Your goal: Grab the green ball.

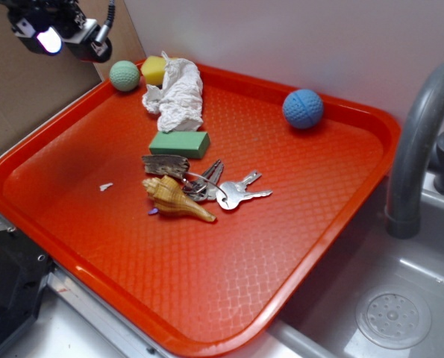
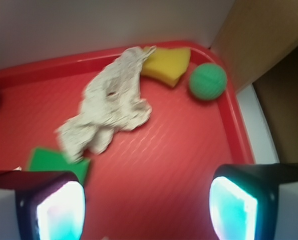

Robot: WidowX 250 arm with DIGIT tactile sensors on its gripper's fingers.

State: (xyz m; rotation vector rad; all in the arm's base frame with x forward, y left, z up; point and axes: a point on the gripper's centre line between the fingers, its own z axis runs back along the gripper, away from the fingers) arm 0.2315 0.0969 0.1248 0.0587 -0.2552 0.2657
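The green ball (image 1: 124, 76) (image 2: 208, 81), pale and dimpled, rests in the far left corner of the red tray (image 1: 304, 246) (image 2: 184, 165), beside a yellow sponge (image 1: 154, 70) (image 2: 168, 65). My gripper (image 1: 57, 37) hangs high above the tray's left rim, left of the ball and well clear of it. In the wrist view the gripper (image 2: 146, 207) stands open, its two glowing pads (image 2: 61, 212) wide apart with only bare tray between them. The ball lies ahead and to the right of the jaws.
A crumpled white cloth (image 1: 178, 93) (image 2: 108, 107) lies next to the sponge. A green block (image 1: 180, 144) (image 2: 51, 161), keys (image 1: 233, 190), a seashell (image 1: 173, 199) and a blue ball (image 1: 303, 109) are on the tray. A cardboard wall (image 1: 27, 97) stands left; a faucet (image 1: 419, 142) and sink right.
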